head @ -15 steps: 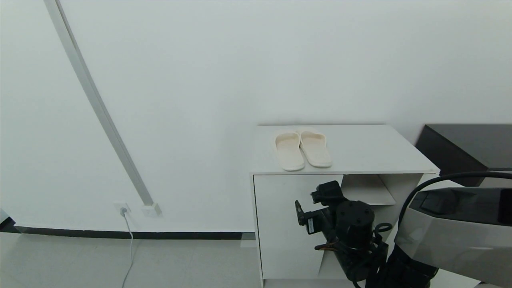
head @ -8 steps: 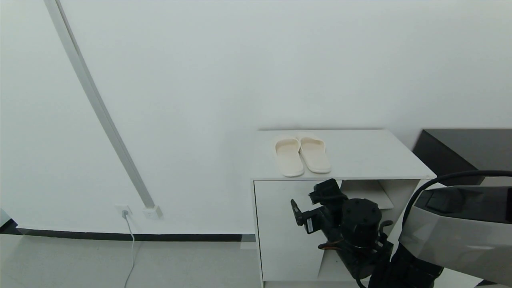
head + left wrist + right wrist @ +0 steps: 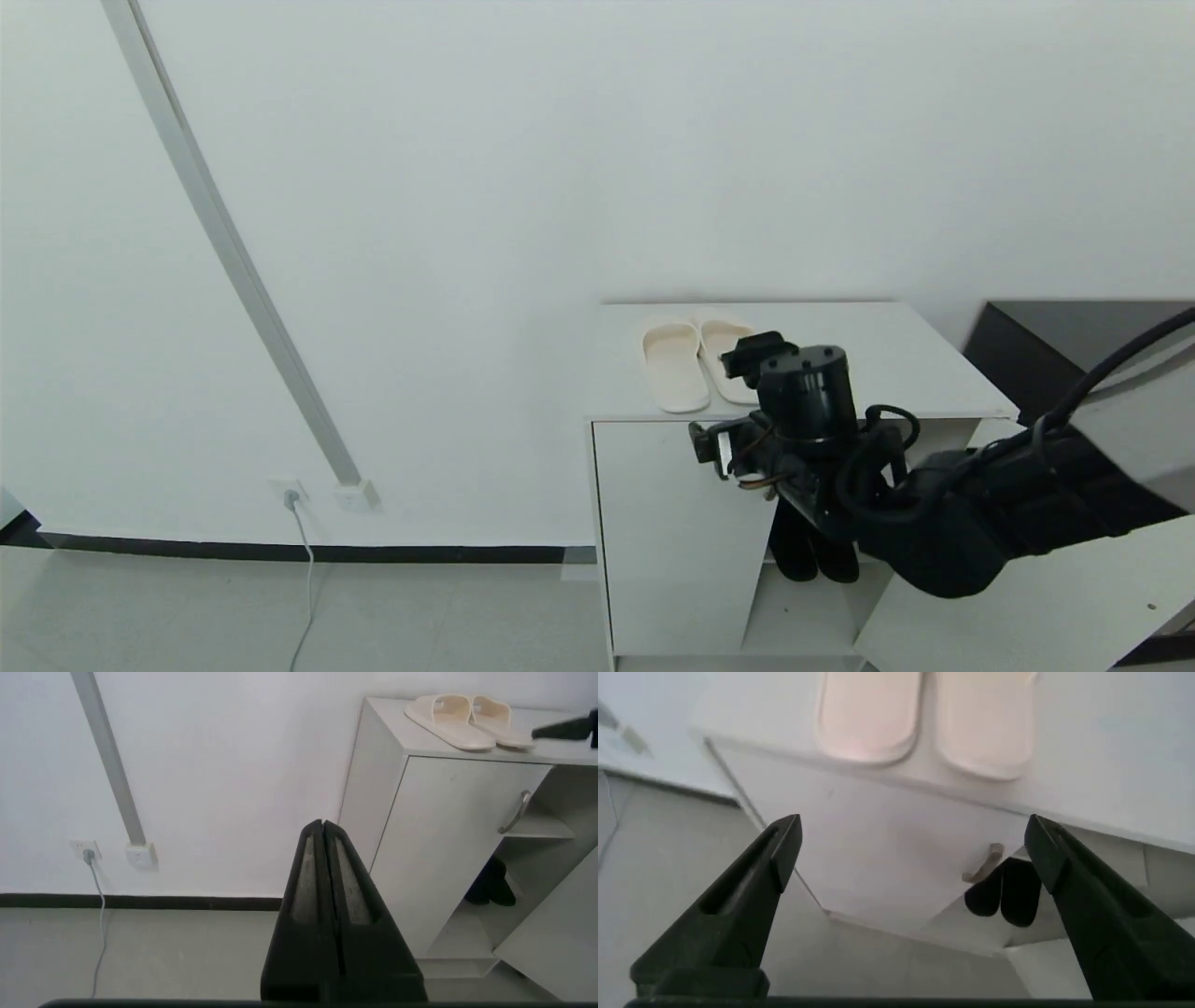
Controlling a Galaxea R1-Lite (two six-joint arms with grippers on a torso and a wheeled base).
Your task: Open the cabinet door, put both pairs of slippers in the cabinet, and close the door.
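right hand point(image 3: 912, 833) spread wide near cream slippers point(image 3: 700, 359) | left hand point(image 3: 323, 831) closed | risk: may pinch one slipper only, other slides off cabinet point(image 3: 901, 343)

The right arm is raised out of the open side of the cabinet point(image 3: 878, 373), from the level of the lower compartment up to the front edge of the cabinet top. The right gripper point(image 3: 912, 831) is now held above that edge with its fingers point(image 3: 747, 887) spread wide, and part of the cream pair point(image 3: 674, 364) is covered by the arm. The black slippers point(image 3: 812, 553), hidden behind the arm 1 s ago, are now exposed in the lower compartment. The head camera is shifted slightly during the first 0.5 s.
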